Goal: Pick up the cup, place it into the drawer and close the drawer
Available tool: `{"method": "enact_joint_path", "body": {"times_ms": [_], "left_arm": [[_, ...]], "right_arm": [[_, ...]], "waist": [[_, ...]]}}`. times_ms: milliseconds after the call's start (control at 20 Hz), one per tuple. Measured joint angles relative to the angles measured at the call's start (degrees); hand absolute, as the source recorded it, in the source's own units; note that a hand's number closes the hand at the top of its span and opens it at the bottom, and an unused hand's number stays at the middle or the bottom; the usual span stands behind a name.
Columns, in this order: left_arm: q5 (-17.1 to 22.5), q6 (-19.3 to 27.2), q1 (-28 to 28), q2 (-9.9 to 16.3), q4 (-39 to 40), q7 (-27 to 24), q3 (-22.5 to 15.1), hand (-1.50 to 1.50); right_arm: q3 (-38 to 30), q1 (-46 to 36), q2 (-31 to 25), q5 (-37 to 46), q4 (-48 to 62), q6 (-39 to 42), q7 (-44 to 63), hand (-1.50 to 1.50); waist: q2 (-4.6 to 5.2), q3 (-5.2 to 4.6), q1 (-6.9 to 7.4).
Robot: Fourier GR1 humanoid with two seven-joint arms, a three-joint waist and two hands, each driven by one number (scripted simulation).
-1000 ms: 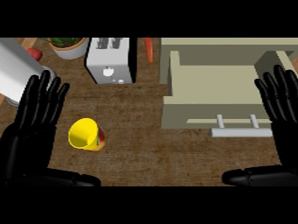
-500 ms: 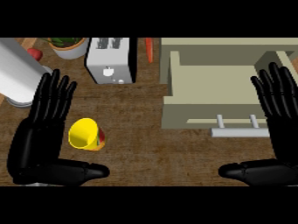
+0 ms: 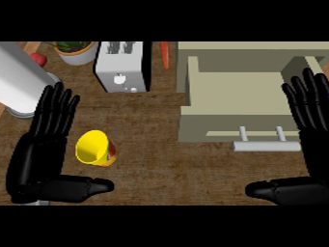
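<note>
Yellow cup (image 3: pixel 94 147) upright at 8 o'clock on counter (image 3: pixel 159 169), mouth facing up; L fingers straight and spread, thumb out below cup, prob. framing it for a grasp. Drawer (image 3: pixel 245 96) at 2 o'clock, pulled open w/ handle (image 3: pixel 267 144) facing robot, ready to receive cup. Right hand (image 3: pixel 316 130) at 3 o'clock beside handle, flat and spread, holding nothing, likely staged for the closing push.

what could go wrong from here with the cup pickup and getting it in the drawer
1. The yellow cup stands upright beside the open left hand; a nudge from the fingers might tip it over instead of catching it.
2. The toaster stands close behind the cup, so a wide lift could clip it.
3. The right hand hangs over the open drawer and its handle, possibly crowding the placing path.
</note>
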Motion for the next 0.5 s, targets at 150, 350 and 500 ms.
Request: {"method": "enact_joint_path", "body": {"times_ms": [150, 350, 500], "left_arm": [[0.0, -0.9, 2.0, 0.2, 2.0, -1.8, 0.5, -1.5], [-0.9, -1.0, 2.7, 0.2, 5.3, -3.6, 1.3, -1.5], [-1.3, -1.3, 5.1, 0.2, 6.7, -5.8, 1.7, -1.5]], "right_arm": [[0.1, -0.8, 0.1, 0.1, -1.1, -0.6, 1.7, -1.5], [1.2, -0.4, 1.1, 1.5, -0.2, -0.7, 0.2, -1.5], [0.6, -1.4, 0.7, 1.2, -0.5, -0.9, 1.5, -1.5]], "waist": [[0.01, 0.0, 0.01], [0.01, 0.0, 0.0], [0.01, -0.02, 0.04]]}}
